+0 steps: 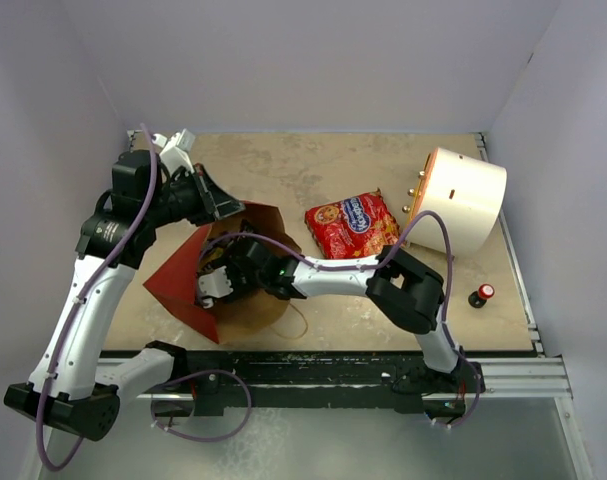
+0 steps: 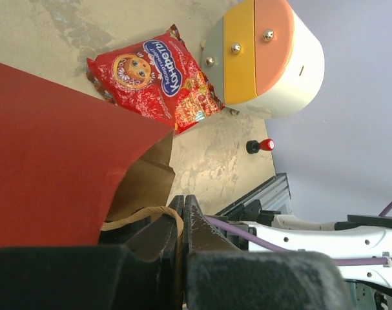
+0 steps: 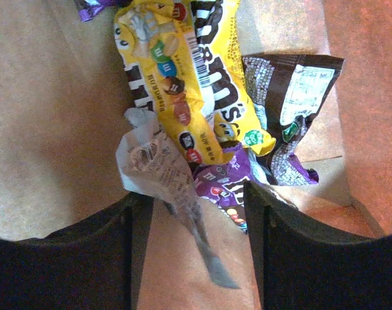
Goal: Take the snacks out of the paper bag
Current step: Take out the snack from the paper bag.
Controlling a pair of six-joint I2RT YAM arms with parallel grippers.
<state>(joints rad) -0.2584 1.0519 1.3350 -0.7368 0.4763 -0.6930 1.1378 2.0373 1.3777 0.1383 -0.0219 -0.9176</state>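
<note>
Tabletop point(image 1: 333, 170): right pincer point(image 3: 196, 213) agape inside paper bag point(image 1: 178, 285).

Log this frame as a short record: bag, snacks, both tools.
bag: standing on table
left tool: shut on handle
right tool: open, inside bag, straddling silver wrapper
out of bag: red packet on table
in bag: yellow packet, brown packet, purple wrapper
other: cylinder, knob
</note>
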